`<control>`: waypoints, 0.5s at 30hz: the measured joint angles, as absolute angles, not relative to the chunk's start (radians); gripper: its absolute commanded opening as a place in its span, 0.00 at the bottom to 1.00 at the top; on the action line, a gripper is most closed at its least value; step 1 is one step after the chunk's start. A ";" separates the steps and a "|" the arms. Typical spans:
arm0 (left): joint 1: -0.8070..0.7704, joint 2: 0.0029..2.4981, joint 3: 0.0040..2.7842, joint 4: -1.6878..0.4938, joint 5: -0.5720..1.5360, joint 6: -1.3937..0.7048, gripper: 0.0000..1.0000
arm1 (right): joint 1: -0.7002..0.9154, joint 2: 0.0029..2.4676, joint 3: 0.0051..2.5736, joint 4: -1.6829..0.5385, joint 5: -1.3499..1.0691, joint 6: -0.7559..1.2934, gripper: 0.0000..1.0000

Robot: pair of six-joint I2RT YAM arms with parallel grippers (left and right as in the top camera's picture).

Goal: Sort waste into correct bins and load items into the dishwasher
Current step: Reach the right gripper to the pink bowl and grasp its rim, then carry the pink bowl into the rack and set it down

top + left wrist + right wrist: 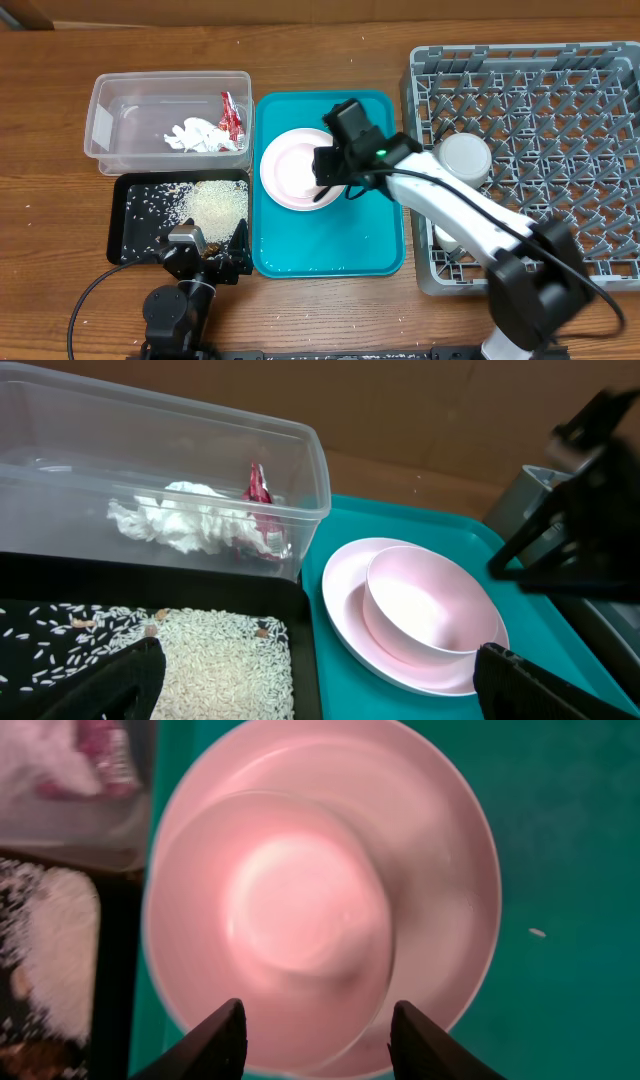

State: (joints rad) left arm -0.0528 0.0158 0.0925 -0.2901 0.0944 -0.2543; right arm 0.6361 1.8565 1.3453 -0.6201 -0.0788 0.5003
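Right gripper (pixel 318 1012) spreads its fingers over the bowl (pixel 290 910)'s near rim, likely to pinch it; left gripper (pixel 320 657) rests released.

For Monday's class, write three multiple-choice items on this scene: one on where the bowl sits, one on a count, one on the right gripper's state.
1. Where does the bowl sit? A in the clear tub; B under the plate; C on the plate.
2. How many things lie in the clear tub? A one; B two; C four.
3. How is the right gripper? A open over the bowl; B shut on the bowl; C shut on the plate.
Answers: 1 C, the bowl rests inside the plate's rim. 2 B, only the napkin and the red wrapper lie there. 3 A, its fingers stand apart with the bowl below them.
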 measured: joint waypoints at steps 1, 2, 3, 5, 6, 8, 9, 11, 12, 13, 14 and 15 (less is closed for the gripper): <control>-0.053 0.016 0.093 -0.290 0.094 -0.254 1.00 | 0.635 1.884 1.345 -0.611 -0.063 0.526 0.37; -0.053 0.016 0.093 -0.290 0.094 -0.254 1.00 | 0.634 1.911 1.344 -0.603 -0.050 0.548 0.27; -0.053 0.016 0.093 -0.290 0.094 -0.254 1.00 | 0.630 1.939 1.341 -0.592 -0.043 0.569 0.18; -0.053 0.016 0.093 -0.290 0.094 -0.254 1.00 | 0.627 1.969 1.338 -0.582 -0.040 0.587 0.09; -0.053 0.016 0.093 -0.290 0.094 -0.254 1.00 | 0.625 1.975 1.335 -0.581 -0.040 0.595 0.04; -0.053 0.016 0.093 -0.290 0.094 -0.254 1.00 | 0.622 1.975 1.333 -0.593 -0.037 0.607 0.04; -0.053 0.016 0.092 -0.290 0.094 -0.254 1.00 | 0.621 1.971 1.333 -0.601 -0.034 0.606 0.04; -0.053 0.016 0.092 -0.290 0.094 -0.254 1.00 | 0.620 1.936 1.333 -0.633 -0.009 0.601 0.04; -0.053 0.016 0.092 -0.290 0.094 -0.254 1.00 | 0.614 1.882 1.330 -0.667 0.028 0.601 0.04; -0.053 0.016 0.092 -0.289 0.094 -0.254 1.00 | 0.607 1.829 1.330 -0.686 0.060 0.601 0.04; -0.053 0.015 0.092 -0.289 0.094 -0.254 1.00 | 0.600 1.785 1.330 -0.712 0.103 0.599 0.04; -0.053 0.016 0.092 -0.288 0.094 -0.254 1.00 | 0.593 1.739 1.330 -0.743 0.161 0.598 0.04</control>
State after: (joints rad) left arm -0.0528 0.0158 0.0921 -0.2882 0.0940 -0.2543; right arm 0.5930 1.7386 1.3300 -0.7433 0.1612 0.5976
